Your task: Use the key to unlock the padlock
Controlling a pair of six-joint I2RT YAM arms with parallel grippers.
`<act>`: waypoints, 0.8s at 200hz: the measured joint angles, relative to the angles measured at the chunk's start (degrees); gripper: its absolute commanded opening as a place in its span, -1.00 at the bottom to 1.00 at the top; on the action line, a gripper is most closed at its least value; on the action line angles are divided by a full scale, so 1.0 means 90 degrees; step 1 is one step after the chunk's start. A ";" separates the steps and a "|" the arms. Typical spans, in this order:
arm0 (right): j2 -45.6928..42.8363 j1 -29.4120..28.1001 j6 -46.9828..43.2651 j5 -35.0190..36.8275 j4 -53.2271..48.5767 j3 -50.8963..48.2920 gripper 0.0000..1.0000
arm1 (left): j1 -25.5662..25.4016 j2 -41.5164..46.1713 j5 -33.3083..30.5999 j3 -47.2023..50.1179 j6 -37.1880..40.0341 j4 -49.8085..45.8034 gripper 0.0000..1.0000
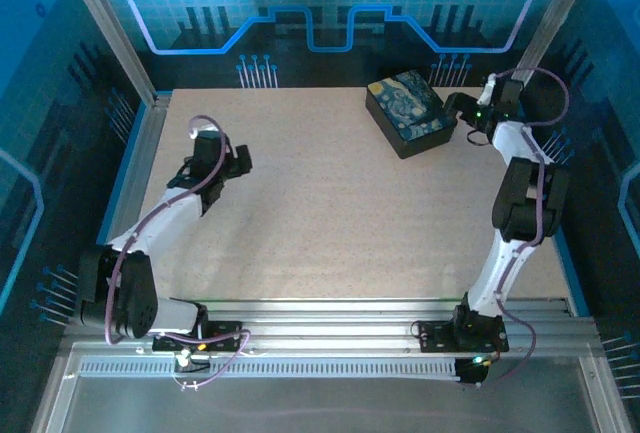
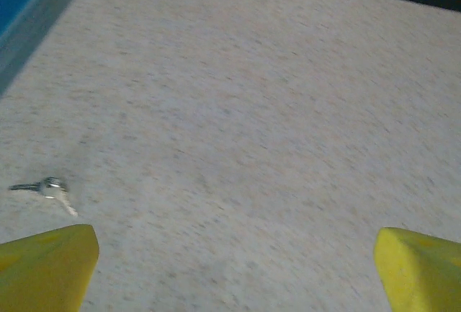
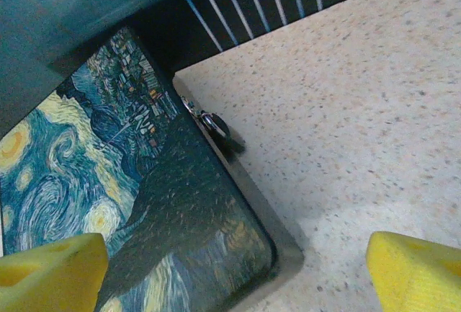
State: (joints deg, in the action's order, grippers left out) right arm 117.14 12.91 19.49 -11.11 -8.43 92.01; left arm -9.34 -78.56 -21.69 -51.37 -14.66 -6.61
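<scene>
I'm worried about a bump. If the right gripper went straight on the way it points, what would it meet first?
Probably the painted box, whose edge lies between the open jaws of the right gripper; the padlock sits farther along that side. Depth is unclear.

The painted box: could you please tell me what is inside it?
The box is shut, so its inside is hidden under the painted lid. What can be seen is the small padlock hanging at its side wall, just above the table.
</scene>
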 measured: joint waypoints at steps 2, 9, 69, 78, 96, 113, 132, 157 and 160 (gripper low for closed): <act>0.0058 0.0000 0.0002 -0.0027 -0.0044 0.0085 0.85 | -0.0049 -0.0007 0.0002 -0.0024 0.0002 -0.0029 0.98; 0.0238 -0.0002 -0.0015 -0.0114 -0.0158 0.0316 0.84 | -0.0182 -0.0027 0.0005 -0.0121 0.0019 -0.0124 0.98; 0.1321 0.0000 -0.0192 -0.0566 -0.0792 0.1299 0.78 | -0.0551 -0.0044 0.0126 -0.0726 0.0146 -0.0568 0.98; 0.1430 0.0000 -0.0219 -0.0631 -0.0862 0.1377 0.76 | -0.0588 -0.0034 0.0177 -0.0729 0.0165 -0.0605 0.98; 0.1605 0.0002 -0.0294 -0.0867 -0.0945 0.1564 0.67 | -0.0619 0.0012 0.0243 -0.0729 0.0180 -0.0712 0.98; 0.1632 -0.0010 -0.0410 -0.1103 -0.0993 0.1700 0.63 | -0.0617 0.0066 0.0253 -0.0729 0.0187 -0.0767 0.98; 0.1651 -0.0056 -0.0614 -0.1409 -0.1044 0.1814 0.56 | -0.0619 0.0131 0.0277 -0.0729 0.0189 -0.0809 0.98; 0.1775 -0.0168 -0.0937 -0.1593 -0.1260 0.1994 0.47 | -0.0619 0.0226 0.0299 -0.0729 0.0189 -0.0826 0.98; 0.1800 -0.0187 -0.0969 -0.1613 -0.1302 0.2021 0.45 | -0.0619 0.0236 0.0299 -0.0729 0.0189 -0.0835 0.98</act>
State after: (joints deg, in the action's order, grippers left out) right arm 133.34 11.22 10.76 -25.63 -20.14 110.19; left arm -14.92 -76.44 -19.00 -57.93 -12.95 -14.13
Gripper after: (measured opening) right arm 0.747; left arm 0.990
